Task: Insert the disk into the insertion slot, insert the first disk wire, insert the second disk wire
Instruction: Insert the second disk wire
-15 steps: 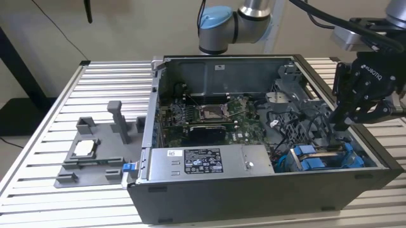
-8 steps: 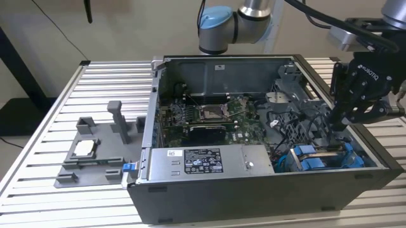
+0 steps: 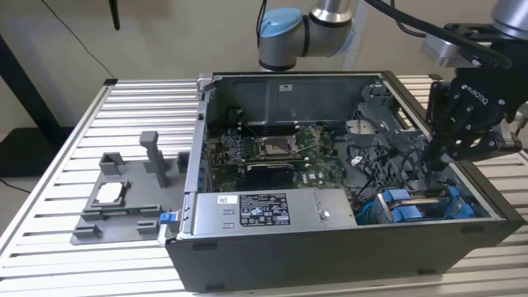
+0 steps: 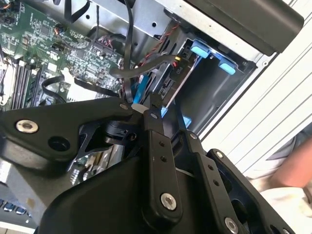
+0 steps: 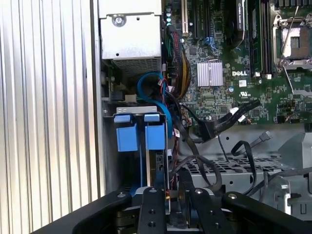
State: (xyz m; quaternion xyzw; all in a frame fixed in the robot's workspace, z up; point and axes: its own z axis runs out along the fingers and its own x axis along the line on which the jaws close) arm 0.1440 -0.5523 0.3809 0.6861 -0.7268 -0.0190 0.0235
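We see a slatted metal counter (image 3: 58, 124) before a pale wall, bearing an open computer case (image 3: 330, 260). A grey fixture (image 3: 123, 198) lies close beside it at the exterior view's left. The power box (image 3: 272, 210) at the case's near edge wears a printed label. The pincer (image 3: 434, 166) hangs inside, just above the slot (image 5: 108, 161); its jaws are slightly apart. The disk (image 5: 155, 137) sits in the slot, with cables (image 5: 195, 161) crowding beside it.
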